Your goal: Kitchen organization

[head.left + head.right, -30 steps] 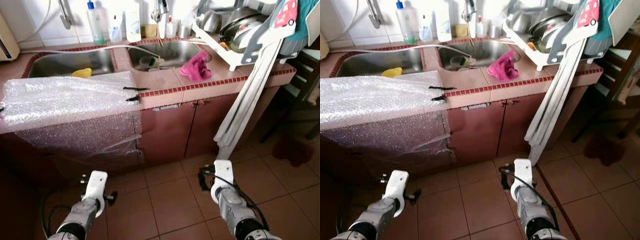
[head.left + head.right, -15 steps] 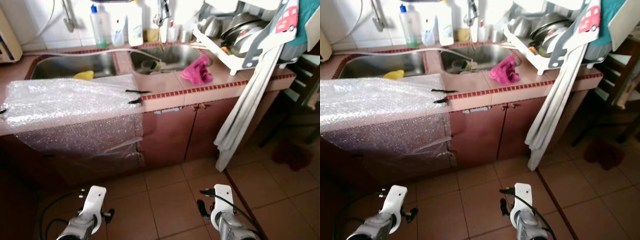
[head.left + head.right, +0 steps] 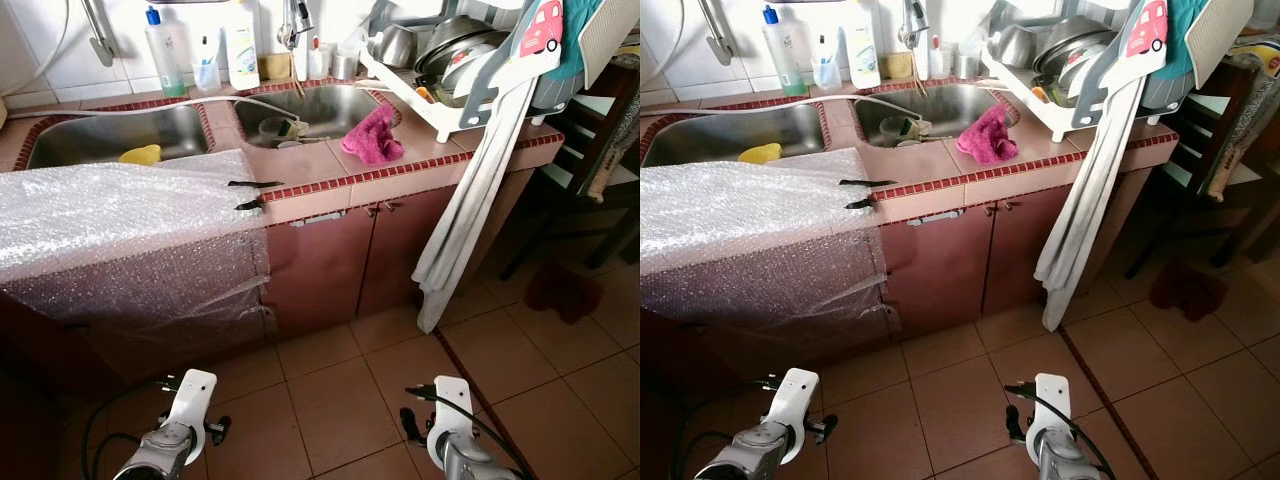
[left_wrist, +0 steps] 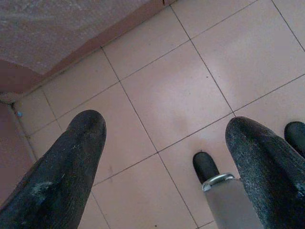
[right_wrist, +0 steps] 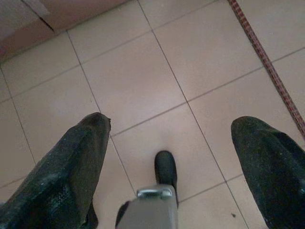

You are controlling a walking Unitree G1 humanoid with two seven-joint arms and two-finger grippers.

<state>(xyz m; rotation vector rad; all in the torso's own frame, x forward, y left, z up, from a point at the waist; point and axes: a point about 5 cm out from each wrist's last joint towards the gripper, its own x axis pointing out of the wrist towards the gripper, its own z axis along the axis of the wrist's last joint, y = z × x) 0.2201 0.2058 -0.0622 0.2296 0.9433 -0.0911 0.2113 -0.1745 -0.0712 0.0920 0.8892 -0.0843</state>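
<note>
While held low above the tiled floor (image 4: 167, 90), left gripper (image 4: 162, 157) and right gripper (image 5: 171, 148) both spread wide, gripping nothing, black fingers (image 4: 62, 171) well apart over bare tiles. Farther out, a pink-tiled counter (image 3: 330, 165) on brown cabinet doors (image 3: 320, 265), with bubble wrap (image 3: 120, 215) draped over its left part and hanging down the front. Two steel sinks set in the counter: left sink (image 3: 110, 135) with a yellow object (image 3: 140, 154) at its near edge, right sink (image 3: 320, 105) with a clear glass (image 3: 272, 128) inside. Crumpled pink cloth (image 3: 372, 135) lying on the counter at the right sink's near rim. Behind the sinks, bottles by the wall, among them a clear bottle with blue cap (image 3: 160, 50) and a white bottle (image 3: 240, 45); labels too small to read. At the counter's right end, a white dish rack (image 3: 440, 95) tilted, loaded with metal pots (image 3: 455, 40). White cloth (image 3: 470, 190) hanging from there to the floor.
</note>
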